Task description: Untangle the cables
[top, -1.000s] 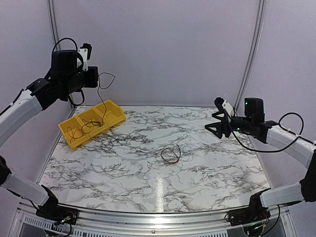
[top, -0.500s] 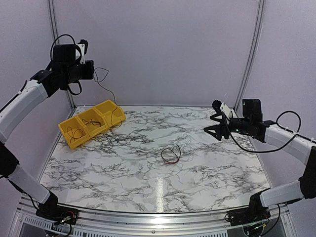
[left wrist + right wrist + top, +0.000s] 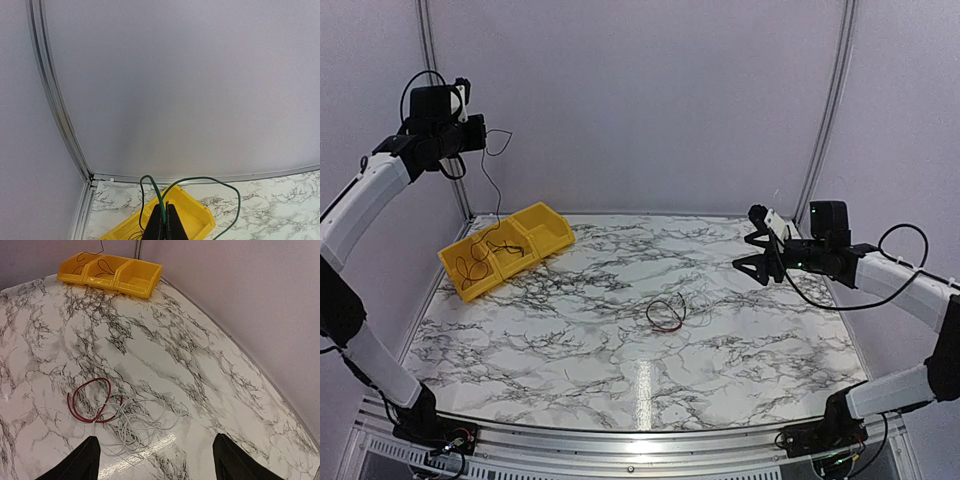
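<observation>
Your left pincer (image 3: 164,216) is pressed shut on a thin green wire (image 3: 200,178) and is raised high, close to the back-left corner of the enclosure. The wire loops out just past its tips, then hangs down well below it into the yellow bin (image 3: 552,232). You cannot tell which of the three compartments it ends in. More dark wire loops (image 3: 470,270) lie inside the bin. Your right pincer (image 3: 750,240) hovers above the marble table (image 3: 570,350), jaws spread wide with nothing between them. Ahead of its tips and lower down, on the table, a red wire loop (image 3: 95,420) lies tangled with a pale thin wire (image 3: 137,422). The bin sits far beyond that tangle, at the corner of the table opposite this pincer.
</observation>
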